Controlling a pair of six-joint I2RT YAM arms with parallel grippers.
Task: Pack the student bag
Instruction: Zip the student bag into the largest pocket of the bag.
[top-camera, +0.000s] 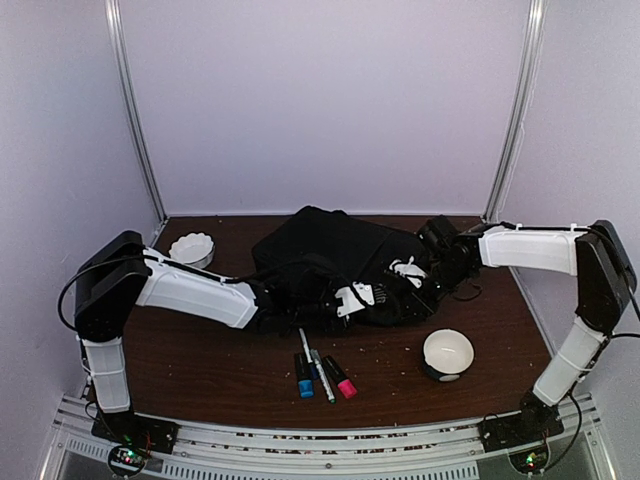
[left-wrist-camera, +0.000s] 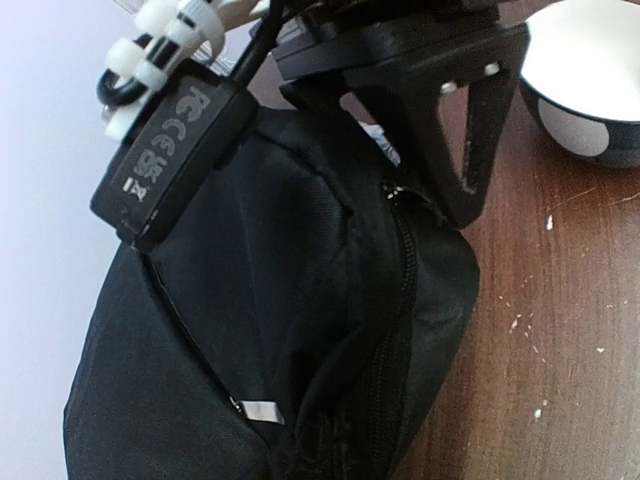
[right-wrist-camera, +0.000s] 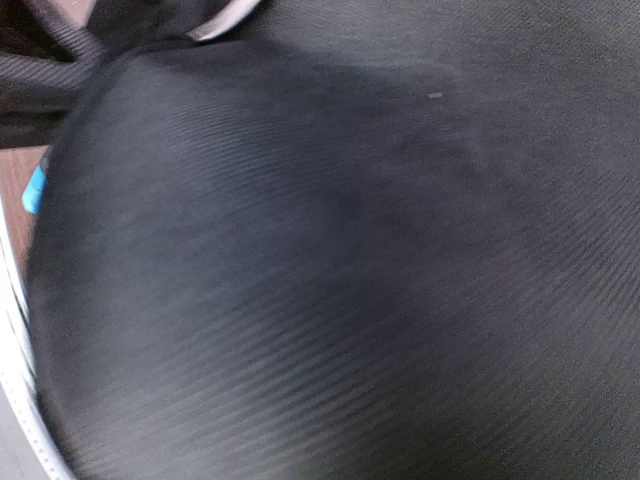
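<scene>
The student bag (top-camera: 325, 255), a large black soft backpack, lies in the middle of the table. My left gripper (top-camera: 335, 303) is at its near edge. In the left wrist view its fingers are hidden in bunched black fabric beside the zip (left-wrist-camera: 400, 300), and it reads as shut on that fabric. My right gripper (top-camera: 408, 278) reaches in from the right onto the bag's right end. One of its black fingers (left-wrist-camera: 470, 130) hangs over the zip opening. The right wrist view is filled with blurred black bag fabric (right-wrist-camera: 340, 260), so its jaws do not show.
Four markers lie in front of the bag: a blue-capped one (top-camera: 303, 378), two thin white pens (top-camera: 318, 365) and a pink-capped one (top-camera: 341, 380). A white bowl with a dark base (top-camera: 447, 352) stands at the near right. A fluted white dish (top-camera: 191, 248) sits at the far left.
</scene>
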